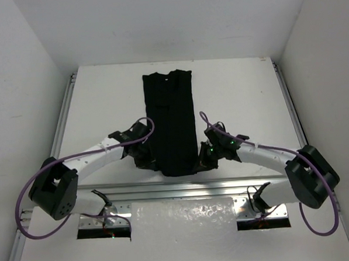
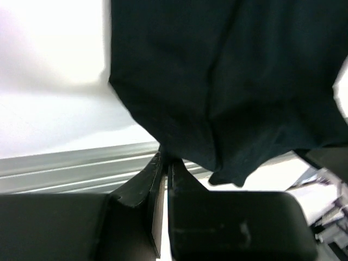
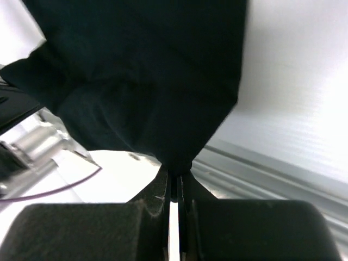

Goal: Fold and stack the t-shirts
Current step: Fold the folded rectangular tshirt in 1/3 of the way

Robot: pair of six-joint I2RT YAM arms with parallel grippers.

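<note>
A black t-shirt (image 1: 171, 119) lies on the white table as a long narrow strip, collar at the far end with a small white label, hem toward the arms. My left gripper (image 1: 145, 161) is shut on the near left corner of the t-shirt (image 2: 217, 87), the cloth pinched between its fingertips (image 2: 157, 166). My right gripper (image 1: 204, 159) is shut on the near right corner of the t-shirt (image 3: 141, 81), the cloth bunched at its fingertips (image 3: 187, 182). Both corners are lifted slightly off the table.
A metal rail (image 1: 183, 188) runs along the table's near edge just in front of the hem. White walls close in the table on the left, right and far sides. Purple cables (image 1: 26, 197) loop off both arms.
</note>
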